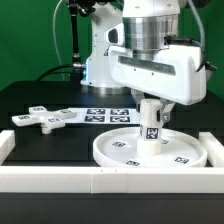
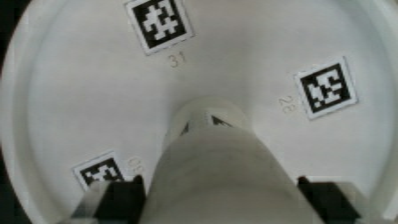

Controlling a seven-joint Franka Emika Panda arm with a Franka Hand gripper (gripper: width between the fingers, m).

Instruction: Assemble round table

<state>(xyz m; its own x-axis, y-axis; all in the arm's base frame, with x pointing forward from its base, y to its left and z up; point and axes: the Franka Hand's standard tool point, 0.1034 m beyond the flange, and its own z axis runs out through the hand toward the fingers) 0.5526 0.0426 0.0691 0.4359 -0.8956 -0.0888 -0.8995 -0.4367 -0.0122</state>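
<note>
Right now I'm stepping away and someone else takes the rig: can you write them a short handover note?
Gripper: shut on the post, holding it upright at the middle of the round disc; whether it is seated cannot be told.
The round disc lies just behind the border rail.
The cross-shaped piece lies loose on the exterior view's left, beside the marker board.
Done: post is at the round disc.
Left: fix the post, then fit the cross-shaped piece.

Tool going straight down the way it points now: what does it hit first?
The tool points down, shut on the post. The post's lower end would meet the round disc first, near its centre. Depth is unclear, so it may already be touching.
</note>
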